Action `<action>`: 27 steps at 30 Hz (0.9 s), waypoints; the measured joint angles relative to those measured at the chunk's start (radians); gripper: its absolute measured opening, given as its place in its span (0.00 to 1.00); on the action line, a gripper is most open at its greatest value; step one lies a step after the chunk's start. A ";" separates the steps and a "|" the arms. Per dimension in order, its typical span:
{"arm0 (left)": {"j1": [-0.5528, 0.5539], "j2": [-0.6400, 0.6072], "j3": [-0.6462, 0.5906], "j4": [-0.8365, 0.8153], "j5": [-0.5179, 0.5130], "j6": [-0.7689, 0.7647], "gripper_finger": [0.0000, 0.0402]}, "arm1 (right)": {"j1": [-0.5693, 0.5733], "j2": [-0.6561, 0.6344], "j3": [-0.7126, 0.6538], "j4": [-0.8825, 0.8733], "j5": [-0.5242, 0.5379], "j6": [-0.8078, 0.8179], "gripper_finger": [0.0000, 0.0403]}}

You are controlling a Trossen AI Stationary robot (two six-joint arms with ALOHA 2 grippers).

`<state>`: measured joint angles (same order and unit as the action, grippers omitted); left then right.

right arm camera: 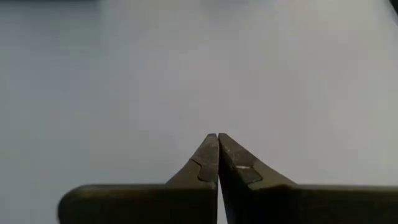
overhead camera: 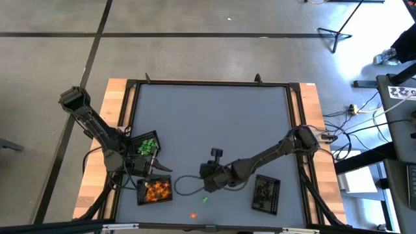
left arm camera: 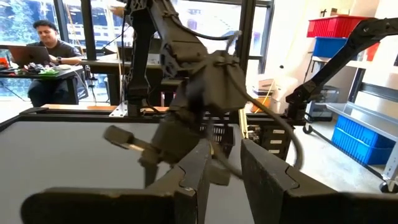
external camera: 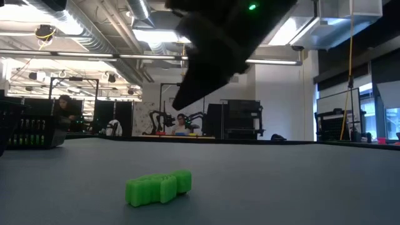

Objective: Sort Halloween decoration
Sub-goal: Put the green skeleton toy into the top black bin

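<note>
The right gripper hangs low over the grey table, near its front edge, and its two fingertips are pressed together with nothing between them, only bare tabletop ahead. Just in front of it, a little toward the table's front edge, lies a small green trinket, a lumpy bright green piece resting flat on the surface; from table height it sits directly below the dark bulk of that arm without touching it. Farther out from the gripper, closer to the front edge, lies a tiny orange trinket, alone.

To the side of the right gripper, well apart, the left gripper is poised between two black mesh trays. Its fingers stand a narrow gap apart and hold nothing. The tray just beyond it holds green pieces; the tray just before it is filled with orange pieces. On the right gripper's other side, near the right arm's elbow, a third tray holds black pieces.

Beyond the table, a person sits at a desk with a laptop.
</note>
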<state>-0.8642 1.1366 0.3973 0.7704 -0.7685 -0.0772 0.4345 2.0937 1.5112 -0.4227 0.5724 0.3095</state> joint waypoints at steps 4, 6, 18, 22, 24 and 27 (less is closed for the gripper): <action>0.000 0.000 0.000 -0.002 0.000 0.000 0.20 | -0.028 0.000 0.000 0.064 -0.004 -0.061 0.00; 0.000 0.000 0.000 -0.005 0.000 0.000 0.20 | -0.040 0.000 0.000 0.091 -0.009 -0.087 0.00; 0.000 0.000 0.000 -0.091 -0.071 -0.091 0.20 | -0.056 -0.004 0.000 0.147 0.022 -0.162 0.00; 0.002 0.000 -0.001 -0.191 -0.135 -0.155 0.20 | -0.055 -0.004 0.000 0.188 0.026 -0.184 0.00; 0.011 0.000 -0.001 -0.229 -0.137 -0.172 0.20 | -0.055 -0.005 0.000 0.202 0.016 -0.200 0.00; 0.028 0.000 -0.001 -0.266 -0.115 -0.197 0.20 | -0.056 -0.005 0.000 0.186 -0.042 -0.207 0.00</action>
<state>-0.8366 1.1370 0.3965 0.5042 -0.8838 -0.2745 0.3786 2.0892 1.5112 -0.2369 0.5305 0.1024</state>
